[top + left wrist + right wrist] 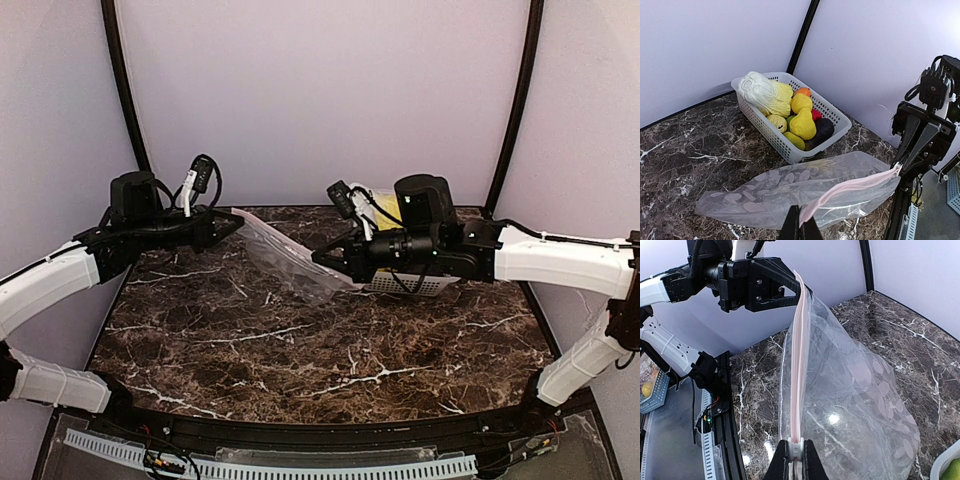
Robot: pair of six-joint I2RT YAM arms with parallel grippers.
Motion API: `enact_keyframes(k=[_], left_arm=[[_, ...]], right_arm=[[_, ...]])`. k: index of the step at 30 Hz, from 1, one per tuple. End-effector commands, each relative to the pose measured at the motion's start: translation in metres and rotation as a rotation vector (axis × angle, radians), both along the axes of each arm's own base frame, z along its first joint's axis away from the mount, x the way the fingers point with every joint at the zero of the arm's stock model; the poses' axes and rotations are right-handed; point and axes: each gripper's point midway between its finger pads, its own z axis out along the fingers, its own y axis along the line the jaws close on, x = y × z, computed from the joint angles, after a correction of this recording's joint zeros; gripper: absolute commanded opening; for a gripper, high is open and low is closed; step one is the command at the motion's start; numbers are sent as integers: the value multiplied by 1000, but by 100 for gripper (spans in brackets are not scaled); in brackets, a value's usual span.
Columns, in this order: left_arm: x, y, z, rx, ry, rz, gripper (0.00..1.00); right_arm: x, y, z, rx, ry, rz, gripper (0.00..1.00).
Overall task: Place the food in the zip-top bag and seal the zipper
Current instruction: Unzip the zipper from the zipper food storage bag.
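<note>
The clear dotted zip-top bag hangs stretched between my two grippers, a little above the marble table, with no food in it. My left gripper is shut on one end of the pinkish zipper. My right gripper is shut on the white slider at the zipper's other end. The zipper strip looks pressed together along its length. The food lies in the white basket: a pale cabbage, yellow pieces, a dark purple one, a red one and an orange one.
The basket stands at the back right of the table, mostly hidden behind my right arm in the top view. The booth walls and black corner posts close in the back and sides. A black rail runs along the near edge.
</note>
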Motion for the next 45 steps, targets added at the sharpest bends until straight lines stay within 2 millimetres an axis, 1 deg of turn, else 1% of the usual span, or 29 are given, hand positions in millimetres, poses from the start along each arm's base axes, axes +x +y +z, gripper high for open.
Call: enact_keyframes(k=[1,35,45], left_arm=[[19,27,15,-12,-63,147,1],[36,60,17,-19,-60,271,1],[39,66,16,-19,-56,295,1]], right_arm=[[-11,-15,-22,-73,71,3,0],[-10,-29,-26,-77,80,-32,0],[-10,-32,-27,-78,82,-40,0]])
